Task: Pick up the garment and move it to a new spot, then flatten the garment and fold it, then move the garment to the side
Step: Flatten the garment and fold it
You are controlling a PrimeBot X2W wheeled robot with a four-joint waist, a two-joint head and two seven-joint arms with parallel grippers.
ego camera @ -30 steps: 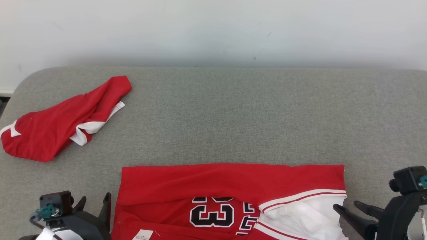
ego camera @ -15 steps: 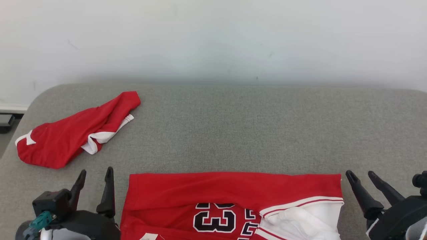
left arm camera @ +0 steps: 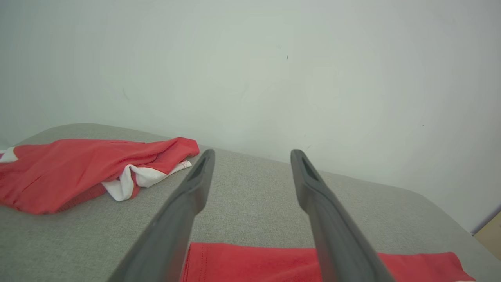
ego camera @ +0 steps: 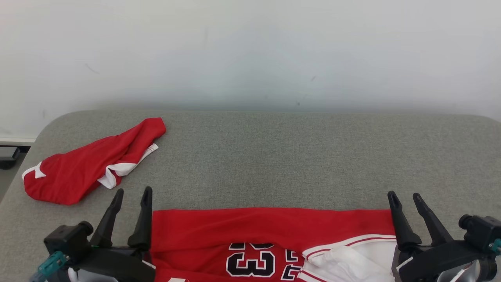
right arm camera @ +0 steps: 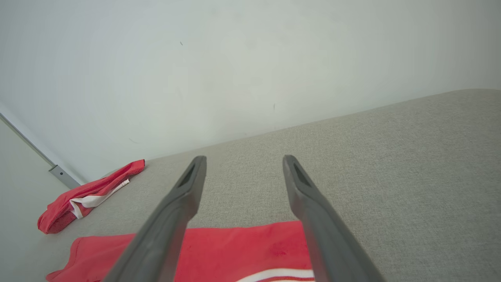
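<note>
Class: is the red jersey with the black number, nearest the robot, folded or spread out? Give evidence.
Folded: a layer of the red fabric jersey lies over the top of its black number. Number of folds: cannot tell.

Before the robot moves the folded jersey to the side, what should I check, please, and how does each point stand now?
1. The left gripper is open: ok.
2. The right gripper is open: ok.
3. The jersey is gripped: not ok, both grippers hold nothing.
4. Its far edge is straight: ok.
5. Its near edge is tidy: cannot tell, it is cut off in the head view.
6. The crumpled red garment lies apart from the jersey: ok.
</note>
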